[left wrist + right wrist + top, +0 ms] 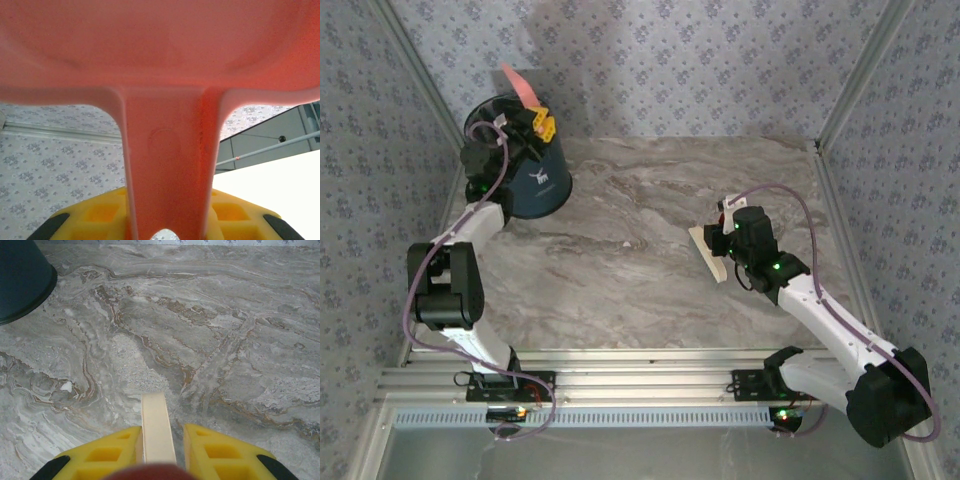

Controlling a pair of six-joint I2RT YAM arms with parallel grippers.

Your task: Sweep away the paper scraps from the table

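- Seemingly the sweeping itself is done: the tabletop (620,290) looks like bare marble from the bin across to the right arm, and the right wrist view gives the same clean veined surface.
- Where the paper scraps are now cannot be told. The mouth of the dark blue bin (535,180) is covered by the left arm, and the left wrist view gives only the underside of the pan.
- The left pincer (538,125) is clenched on the handle of the pink dustpan (520,85), which it holds raised and tipped over the bin at the far left corner. This looks like the emptying step.
- The right pincer (725,235) is clenched on a cream sweeping tool (708,252), over the right half of the tabletop and well apart from the bin. Whether the tool's edge touches the surface is unclear.
- One pale fleck (625,243) shows near the middle of the tabletop. It is too small to tell whether it is a scrap or part of the marble pattern.
- What is left, by my judgement: finish tipping the pan, check that fleck, and set both tools down.
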